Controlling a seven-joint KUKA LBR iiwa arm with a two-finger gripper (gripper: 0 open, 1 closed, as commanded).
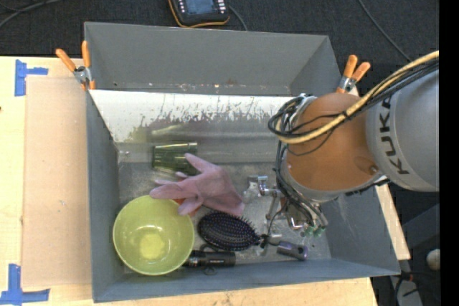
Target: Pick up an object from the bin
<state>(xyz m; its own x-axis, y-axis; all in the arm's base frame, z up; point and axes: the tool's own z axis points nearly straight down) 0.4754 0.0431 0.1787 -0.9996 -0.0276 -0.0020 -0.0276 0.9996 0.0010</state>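
The grey metal bin (215, 68) takes up most of what I see, its floor scuffed and its far wall sloping up towards the back. The arm (412, 132) comes in from the right, and its rounded orange wrist cover (326, 147), looped with cables, hangs over the right half of the floor. Below that cover the gripper (287, 222) sits low in the bin, near the front right corner. Whether it is spread or clenched I cannot tell, and I see nothing held in it.

In the front left corner a yellow-green bowl (153, 235) stands upright. A pink rubber glove (204, 186) lies just behind the bowl, its finger end touching the rim. A black hairbrush (226, 231) lies bristles up between bowl and gripper, its oval head just left of the gripper and its handle running along the front wall. A clear green glass (172, 156) lies on its side behind the glove. A small dark purple piece (290, 251) lies on the floor right beneath the gripper, close to the front wall.
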